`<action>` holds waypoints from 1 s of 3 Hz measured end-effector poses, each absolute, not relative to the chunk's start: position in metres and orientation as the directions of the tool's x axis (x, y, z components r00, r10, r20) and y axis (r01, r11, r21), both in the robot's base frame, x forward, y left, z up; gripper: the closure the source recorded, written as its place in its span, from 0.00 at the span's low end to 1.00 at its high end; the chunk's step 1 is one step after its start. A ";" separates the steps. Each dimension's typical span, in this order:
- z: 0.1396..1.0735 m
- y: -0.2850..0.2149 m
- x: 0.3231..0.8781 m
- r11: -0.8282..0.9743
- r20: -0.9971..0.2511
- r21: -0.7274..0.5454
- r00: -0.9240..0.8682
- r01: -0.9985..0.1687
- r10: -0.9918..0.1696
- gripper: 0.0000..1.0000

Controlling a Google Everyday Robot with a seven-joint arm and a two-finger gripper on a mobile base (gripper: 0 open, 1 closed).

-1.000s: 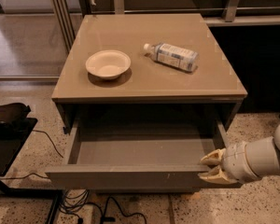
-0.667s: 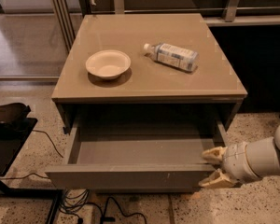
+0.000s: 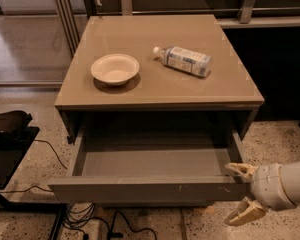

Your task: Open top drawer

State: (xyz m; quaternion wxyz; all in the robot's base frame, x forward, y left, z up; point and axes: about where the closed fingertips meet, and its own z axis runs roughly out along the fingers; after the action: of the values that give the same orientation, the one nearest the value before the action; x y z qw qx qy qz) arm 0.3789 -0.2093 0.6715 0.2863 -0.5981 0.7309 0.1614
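Observation:
The top drawer [image 3: 140,189] of the grey-taupe cabinet is pulled far out toward the camera. Its grey inside is empty. Its flat front panel shows small pale scuffs right of centre. My gripper [image 3: 239,194] is at the drawer's front right corner, low right in the camera view. It is open, with one pale finger [image 3: 240,170] at the top edge of the front panel and the other finger [image 3: 244,213] below the panel. The fingers hold nothing.
On the cabinet top [image 3: 160,91] stand a white bowl [image 3: 115,69] at the left and a plastic bottle [image 3: 184,60] lying on its side at the right. A black object [image 3: 10,129] and cables [image 3: 95,221] are on the floor at the left.
My gripper has shifted slightly right and down at the drawer's front right corner. The drawer stays pulled out; bowl and bottle have not moved.

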 end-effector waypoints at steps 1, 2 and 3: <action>0.679 -0.228 0.354 0.264 -0.632 -0.103 -0.142 -0.959 -0.762 0.47; 0.681 -0.237 0.339 0.283 -0.642 -0.087 -0.164 -0.955 -0.749 0.71; 0.685 -0.238 0.329 0.291 -0.636 -0.095 -0.167 -0.952 -0.754 0.94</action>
State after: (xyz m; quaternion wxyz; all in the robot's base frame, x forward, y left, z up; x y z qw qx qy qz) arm 0.3287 -0.2377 0.6852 0.2992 -0.5719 0.7456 0.1656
